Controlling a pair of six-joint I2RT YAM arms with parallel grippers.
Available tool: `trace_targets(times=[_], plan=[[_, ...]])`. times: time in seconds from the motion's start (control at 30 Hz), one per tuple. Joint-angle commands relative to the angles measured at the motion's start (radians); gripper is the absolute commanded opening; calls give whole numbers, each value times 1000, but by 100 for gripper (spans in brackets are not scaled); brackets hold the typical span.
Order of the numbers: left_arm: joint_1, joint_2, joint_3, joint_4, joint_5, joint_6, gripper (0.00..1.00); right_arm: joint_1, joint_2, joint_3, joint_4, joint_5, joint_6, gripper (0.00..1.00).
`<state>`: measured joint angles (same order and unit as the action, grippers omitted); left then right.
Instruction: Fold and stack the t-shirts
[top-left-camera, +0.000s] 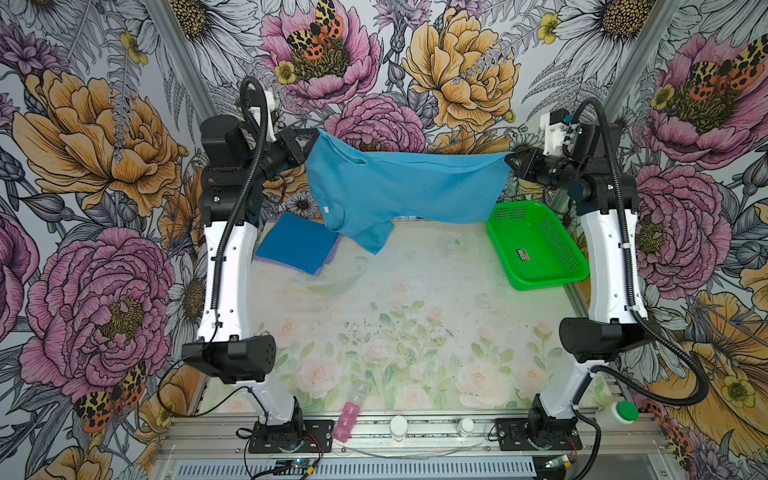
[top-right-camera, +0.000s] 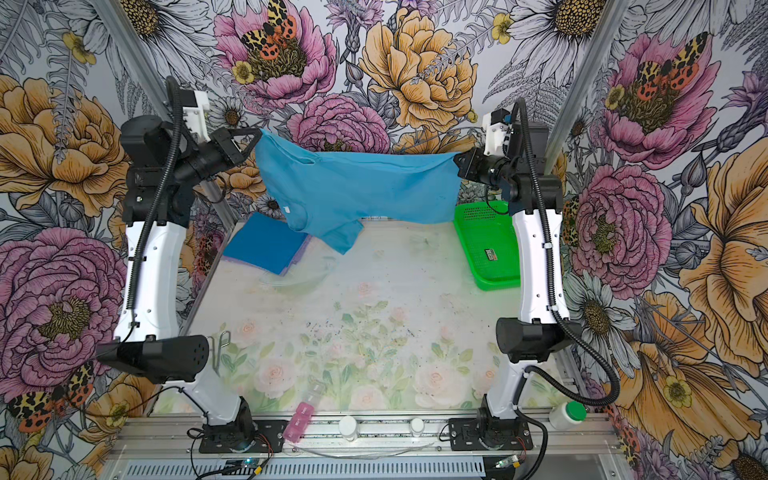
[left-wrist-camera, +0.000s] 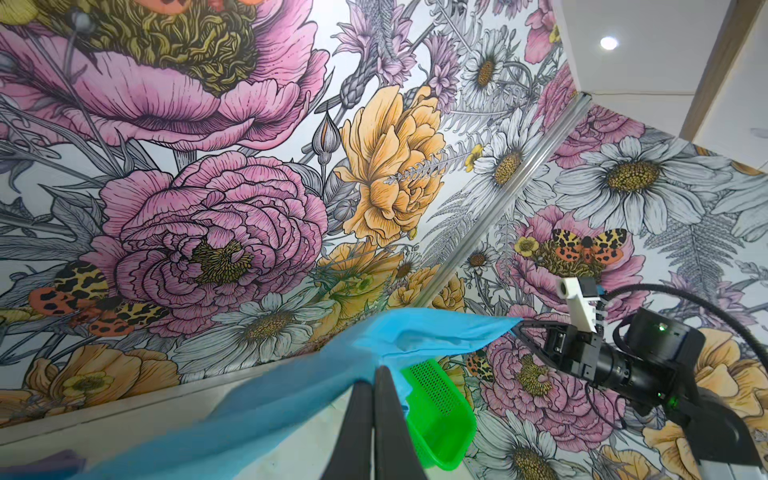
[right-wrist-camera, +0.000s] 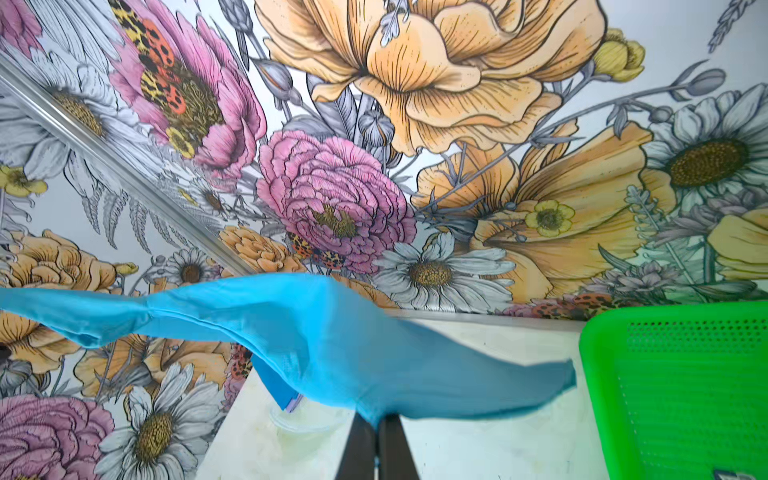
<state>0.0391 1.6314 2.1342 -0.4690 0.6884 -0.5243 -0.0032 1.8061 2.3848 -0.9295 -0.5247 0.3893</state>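
One teal t-shirt, pinched by left fingers, right fingers; two folded t-shirts

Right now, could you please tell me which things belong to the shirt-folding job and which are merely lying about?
In the job: teal-blue cloth t-shirt stretched between left gripper and right gripper; folded deep-blue-over-lavender shirt stack.

Lying about: green plastic mesh basket; pink plastic pill box; white green-capped bottle.
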Motion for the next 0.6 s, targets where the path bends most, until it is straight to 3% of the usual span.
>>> trace_targets(times=[0.0,0.13,0.27,0.4,0.57], plan=[[31,-157,-329,209,-12,-27,0,6,-115,-248,37,19,-33,0],[30,-378,-783,338,-38,-34,0,7,-340,-791,233,48,19,0],[-42,-585,-1173,340,-129,-10,0,15,-523,-1237,343,91,64,0],[-132,-795,-1490,302,-251,-53,0,20,-599,-1515,391,119,133,0],[-313,-1098,-1742,149,-537,-186,0,23,-665,-1697,403,188,208,0]])
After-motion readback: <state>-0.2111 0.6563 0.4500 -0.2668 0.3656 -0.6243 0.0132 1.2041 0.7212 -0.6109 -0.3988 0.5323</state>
